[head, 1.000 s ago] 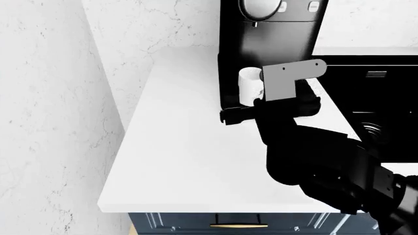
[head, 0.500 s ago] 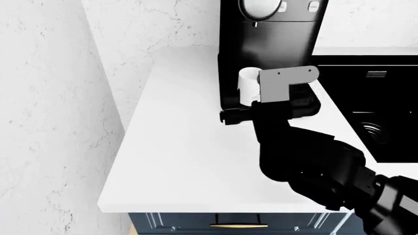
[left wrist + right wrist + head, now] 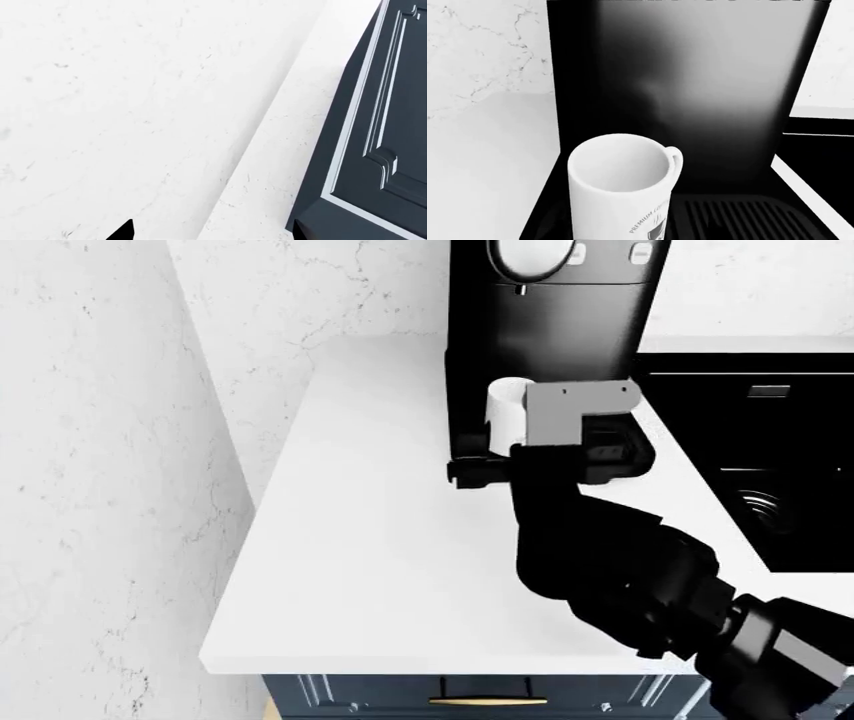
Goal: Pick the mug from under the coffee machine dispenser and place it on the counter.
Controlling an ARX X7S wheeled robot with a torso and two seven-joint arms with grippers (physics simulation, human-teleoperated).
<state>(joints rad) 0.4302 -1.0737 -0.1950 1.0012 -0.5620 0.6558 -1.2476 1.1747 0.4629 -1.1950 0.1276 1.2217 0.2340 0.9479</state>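
— Right pincer [image 3: 514, 445]?
— Right up at the mug [image 3: 620, 187]; opening and contact impossible to tell.
— Mug?
— Upright on the coffee machine dispenser [image 3: 554, 330] drip tray, by the counter [image 3: 374, 540] back edge.
— Left pincer [image 3: 210, 232]?
— Two tips spread wide, holding nothing.

Mug [image 3: 620, 190]: small, white, cylindrical, upright, empty, loop handle on one side, dark logo with small lettering on its wall. It stands on the ribbed black drip tray of the coffee machine [image 3: 554, 315], against the machine's dark front panel. Coffee machine: tall, black, boxy, round silver dial and small buttons at top. It stands on the white counter [image 3: 374, 540], near the marbled wall.
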